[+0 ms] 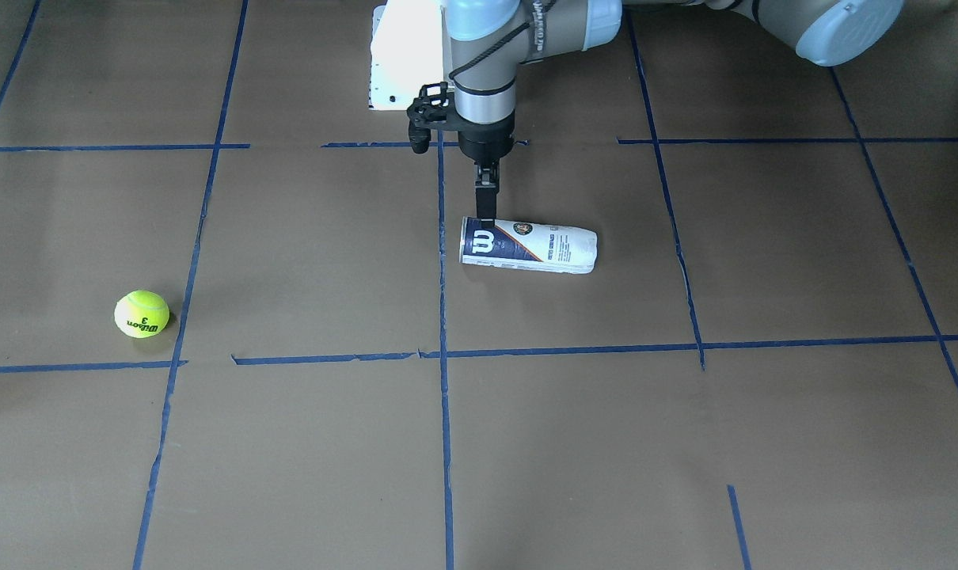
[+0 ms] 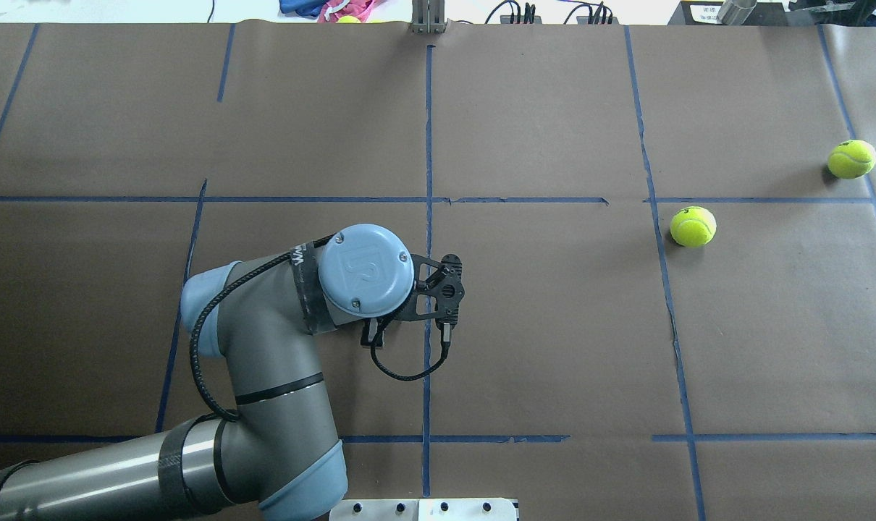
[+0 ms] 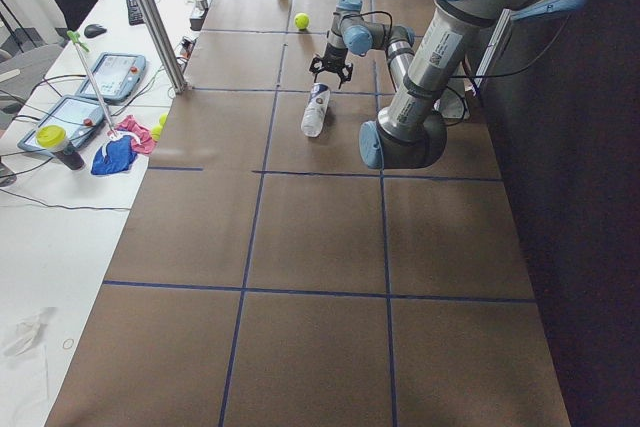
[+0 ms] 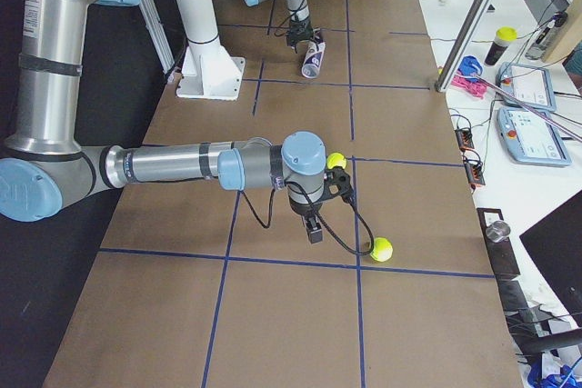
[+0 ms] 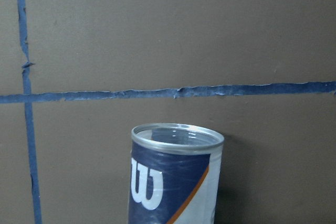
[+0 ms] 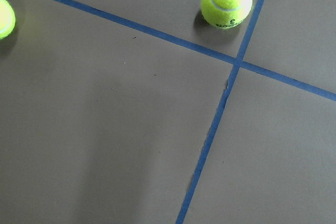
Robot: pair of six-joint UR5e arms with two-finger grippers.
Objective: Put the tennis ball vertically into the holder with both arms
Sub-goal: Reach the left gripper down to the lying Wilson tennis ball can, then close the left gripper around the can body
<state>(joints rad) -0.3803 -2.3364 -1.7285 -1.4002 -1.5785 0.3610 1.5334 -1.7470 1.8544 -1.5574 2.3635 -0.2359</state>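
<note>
Fingers of left gripper are hanging apart over the lying holder, white "W" showing; tennis ball is showing "Wilson 3". Right gripper: empty, open or closed unreadable.

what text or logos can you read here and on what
"Wilson 3": black print on the tennis ball.
"W": white logo on the can, on its navy band.
"UR": embossed on the arm's blue joint cap.
Too small to read: the can's fine print and emblem.

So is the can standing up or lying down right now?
Lying down: the can rests lengthwise on the table, its clear rim facing sideways, not up.
</note>
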